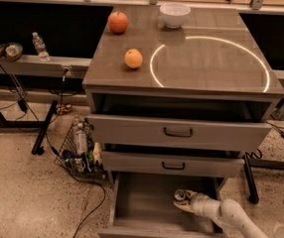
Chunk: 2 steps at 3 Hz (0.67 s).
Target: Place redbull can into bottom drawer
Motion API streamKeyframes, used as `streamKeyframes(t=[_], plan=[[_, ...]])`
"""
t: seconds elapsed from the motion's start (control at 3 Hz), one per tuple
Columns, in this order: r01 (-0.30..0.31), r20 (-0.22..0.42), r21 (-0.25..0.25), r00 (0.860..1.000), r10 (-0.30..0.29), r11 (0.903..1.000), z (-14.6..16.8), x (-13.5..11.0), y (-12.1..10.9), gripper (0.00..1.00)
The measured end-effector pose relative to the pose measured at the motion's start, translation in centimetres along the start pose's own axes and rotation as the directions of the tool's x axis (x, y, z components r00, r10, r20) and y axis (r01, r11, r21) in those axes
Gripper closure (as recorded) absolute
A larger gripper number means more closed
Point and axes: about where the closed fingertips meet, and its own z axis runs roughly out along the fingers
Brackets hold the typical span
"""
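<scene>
Gripper [186, 203] low inside open bottom drawer [142, 202], opening to release redbull can [180, 196] at its tip, near drawer floor.

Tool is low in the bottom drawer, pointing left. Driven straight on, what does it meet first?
Probably the bottom drawer's left side wall; the drawer floor before it looks free. The redbull can sits at the tool's tip and would arrive first. Depth is uncertain.
</scene>
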Motion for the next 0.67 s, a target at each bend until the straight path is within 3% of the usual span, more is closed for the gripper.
streamKeyframes(t=[0.67], plan=[[-0.015,-0.048,0.024,0.999,0.016,0.9996,-0.43,1.48,-0.26,0.04]])
